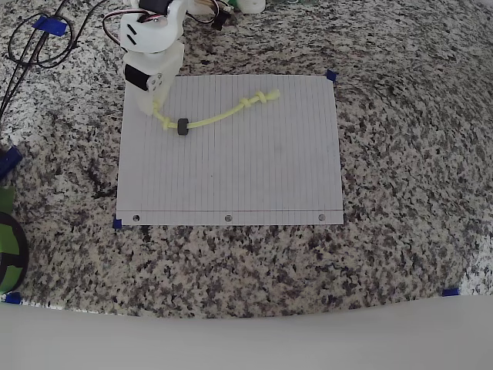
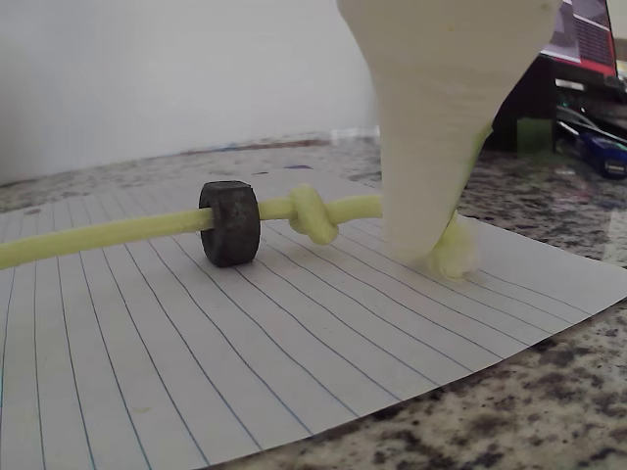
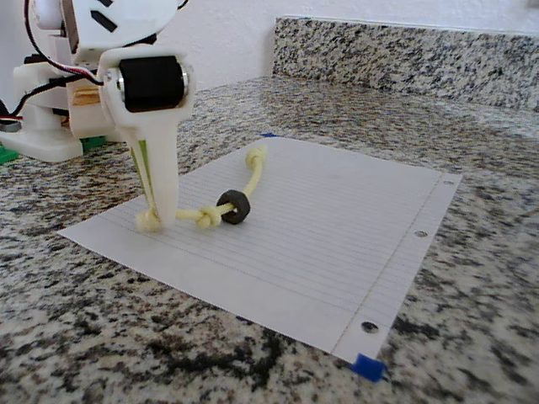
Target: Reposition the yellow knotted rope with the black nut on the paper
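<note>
The yellow knotted rope [image 1: 223,116] lies in a shallow arc across the upper left part of the paper [image 1: 231,169]. One knotted end is at the upper middle [image 1: 266,97]. The black nut [image 1: 182,127] is threaded on the rope near its left end, standing on edge [image 2: 230,223] beside a knot [image 2: 313,215]. My white gripper [image 1: 156,108] points down at the paper's left edge. Its tips [image 3: 156,215] are pinched on the rope's left end, whose end knot [image 2: 453,257] rests on the paper under the white finger [image 2: 431,147].
Speckled granite counter surrounds the sheet, with blue tape marks at its corners [image 1: 331,75]. Black looped cables [image 1: 38,38] lie at the upper left. A green and black object [image 1: 8,250] sits at the left edge. The arm's base [image 3: 42,118] stands behind the paper, and a backsplash [image 3: 404,55] runs along the back.
</note>
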Action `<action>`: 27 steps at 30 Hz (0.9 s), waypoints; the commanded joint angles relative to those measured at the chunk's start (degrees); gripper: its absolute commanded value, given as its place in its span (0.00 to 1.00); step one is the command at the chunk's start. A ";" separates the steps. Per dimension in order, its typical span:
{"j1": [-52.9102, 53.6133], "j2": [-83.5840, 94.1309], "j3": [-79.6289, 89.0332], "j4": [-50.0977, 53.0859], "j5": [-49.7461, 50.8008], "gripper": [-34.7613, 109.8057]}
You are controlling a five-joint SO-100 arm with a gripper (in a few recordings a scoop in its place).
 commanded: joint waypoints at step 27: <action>5.36 56.95 14.15 -7.38 35.16 0.24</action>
